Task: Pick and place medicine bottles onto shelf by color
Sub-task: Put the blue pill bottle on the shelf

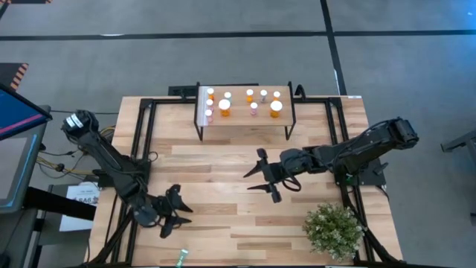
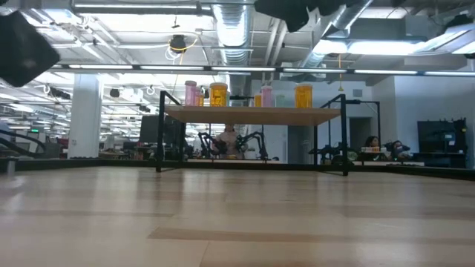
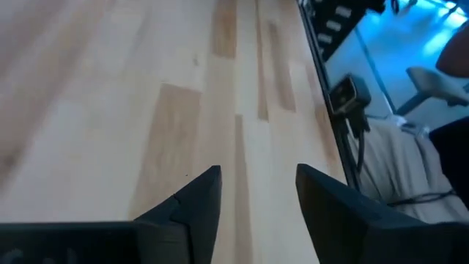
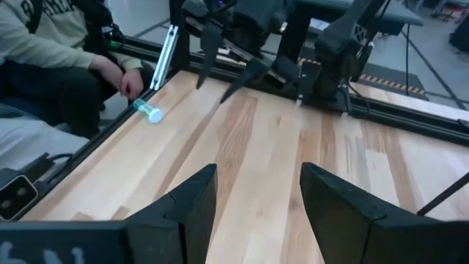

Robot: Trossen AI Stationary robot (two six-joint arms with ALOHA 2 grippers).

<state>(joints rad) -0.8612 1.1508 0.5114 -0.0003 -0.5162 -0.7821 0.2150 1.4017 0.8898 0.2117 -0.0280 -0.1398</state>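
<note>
The shelf [image 1: 245, 125] stands at the table's far middle on thin black legs. Several medicine bottles with white caps stand upright on its top: two larger orange ones [image 1: 224, 109] [image 1: 276, 109] and small pink and orange ones [image 1: 253, 108]. The low view shows them along the shelf top [image 2: 218, 94]. One bluish-green bottle [image 1: 183, 257] lies on its side at the table's near edge and also shows in the right wrist view [image 4: 149, 111]. My left gripper [image 1: 178, 208] is open and empty near the near left. My right gripper [image 1: 256, 180] is open and empty over the table's middle.
A green potted plant [image 1: 335, 229] stands at the near right corner. A black frame [image 1: 145, 149] runs along the table's sides. A seated person's hand [image 4: 121, 77] rests just beyond the near edge, close to the lying bottle. Bare wood [image 1: 216, 167] lies between shelf and grippers.
</note>
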